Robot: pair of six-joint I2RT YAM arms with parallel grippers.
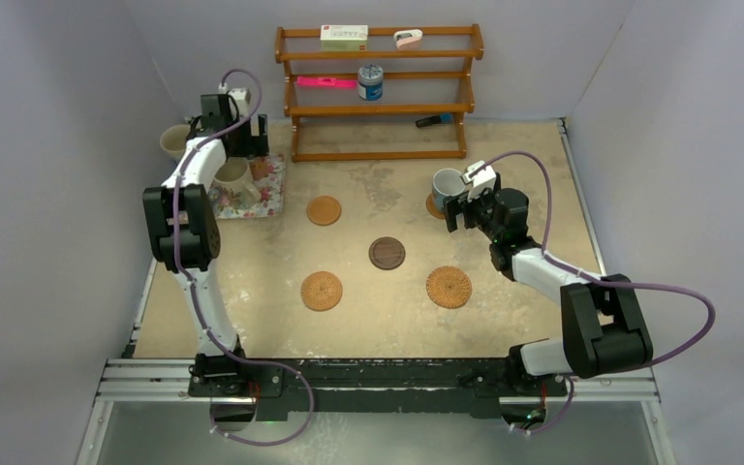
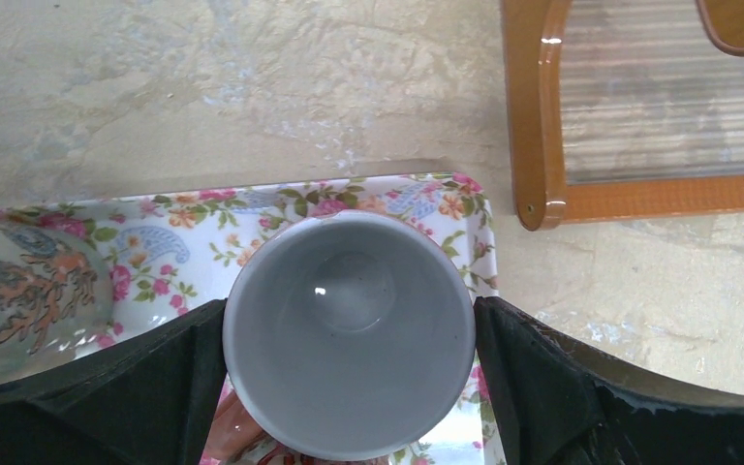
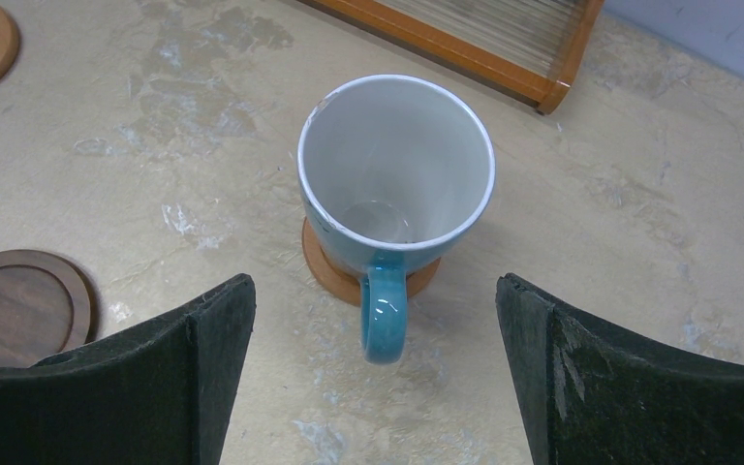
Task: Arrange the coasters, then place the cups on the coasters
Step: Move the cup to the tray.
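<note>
The small grey-white cup (image 2: 349,334) stands upright on the floral tray (image 2: 184,232), near the tray corner that faces the wooden rack (image 2: 533,116). My left claw (image 2: 349,320) is spread wide, with one finger at each side of the cup's wall. I judge nothing is gripped yet, and I cannot see the handle.

To do this well I should close evenly on the round wall, low enough not to pinch only the rim. Then I should lift straight up before moving sideways.

A patterned cup (image 2: 29,291) sits on the tray just left of mine, and the rack stands just beyond the tray's corner. A low swing either way risks a knock.

Open table lies right of the tray. The nearest bare tan coaster (image 1: 325,210) waits there, with three more bare coasters farther off on that side. Well right of the tray, the light blue mug (image 3: 397,155) sits on its coaster (image 3: 325,266). My right claw (image 3: 373,286) is released and clear of it.
</note>
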